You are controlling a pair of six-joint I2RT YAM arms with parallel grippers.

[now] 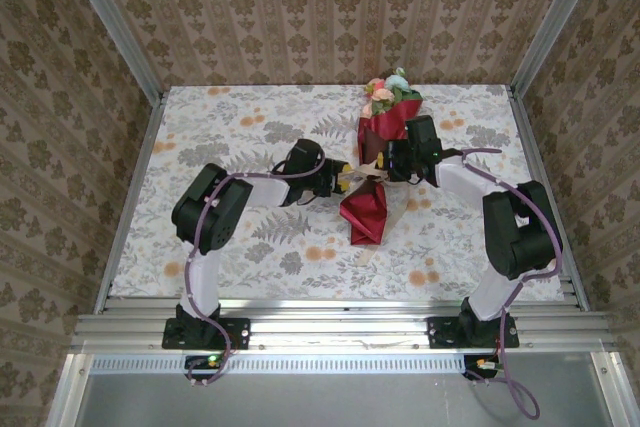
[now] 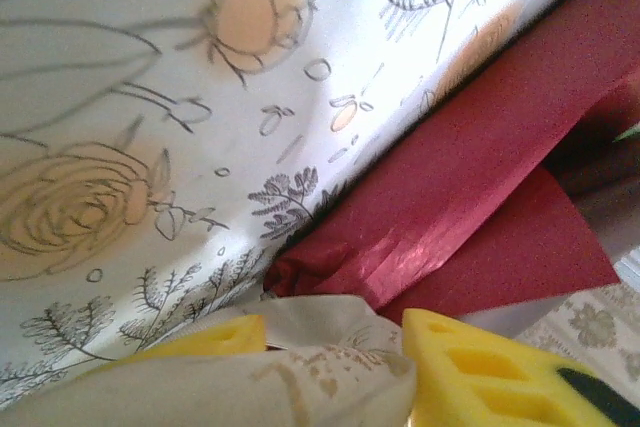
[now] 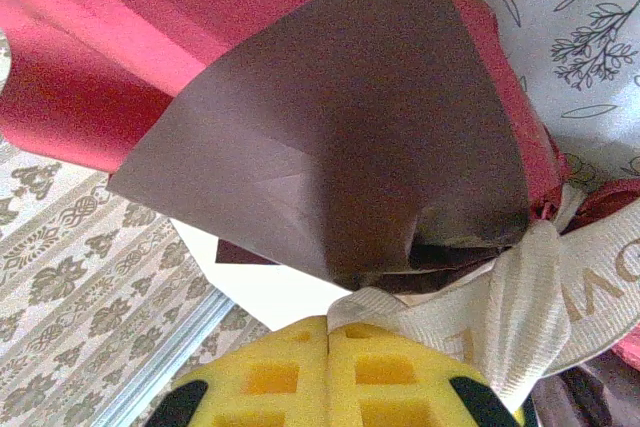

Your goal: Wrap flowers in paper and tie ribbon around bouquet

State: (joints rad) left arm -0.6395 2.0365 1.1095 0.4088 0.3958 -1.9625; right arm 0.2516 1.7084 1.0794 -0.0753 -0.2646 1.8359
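The bouquet (image 1: 366, 211) lies on the desk (image 1: 230, 247), right of centre, with the flowers (image 1: 385, 95) pointing to the far edge. The ribbon (image 3: 520, 307) circles the pinched waist of the paper (image 3: 340, 137).

The right end effector (image 3: 329, 332) is pressed together at the ribbon, though I cannot tell whether it pinches a strand. The left end effector (image 2: 335, 325) is spread partway, with ribbon lying loose between its fingers.

The knot seems unfinished. The left should close squarely on its strand, then both should pull outward evenly and low, so the cone neither rolls nor crumples.
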